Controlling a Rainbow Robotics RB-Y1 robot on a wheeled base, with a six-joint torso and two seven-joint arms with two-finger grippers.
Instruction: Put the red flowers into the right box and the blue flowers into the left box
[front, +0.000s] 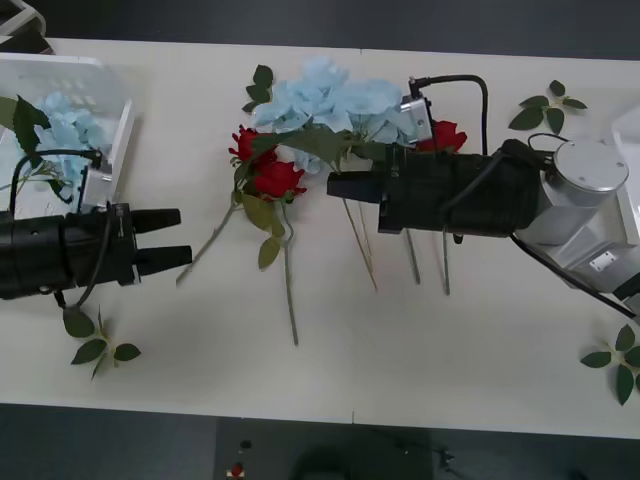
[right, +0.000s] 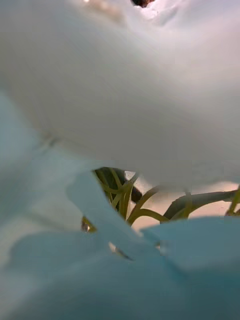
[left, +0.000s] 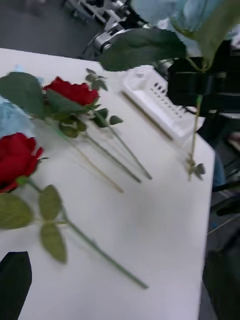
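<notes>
Taking hold calls for a light touch, by my reading: the pale sky-blue artificial hydrangea clusters (front: 330, 100) are fluffy and soft, sure to crush if you pinch the bloom, and the deep-red artificial roses (front: 276, 178) are light heads on thin green stems that look springy and likely to swing; so grip a bare stretch of stem just under the leaves, across the stem rather than along it.

Your right gripper (front: 340, 186) sits high up by the blue mass, with petals pressed close in front of the jaws and stems running away beneath them; whether those jaws are closed on a stem you cannot tell. Your left gripper (front: 168, 241) hangs over the white table (front: 400, 340) with its black jaws apart and holding nothing; two roses lie just ahead of them.

Counting: three red roses, two together ahead of the left jaws and one beside the right jaws; one blue cluster already inside the white slotted plastic basket on the left (front: 60, 70), behind the left jaws; the loose blue mass overlaps too much to count. The white box on the right (left: 155, 97) lies behind the right jaws.
</notes>
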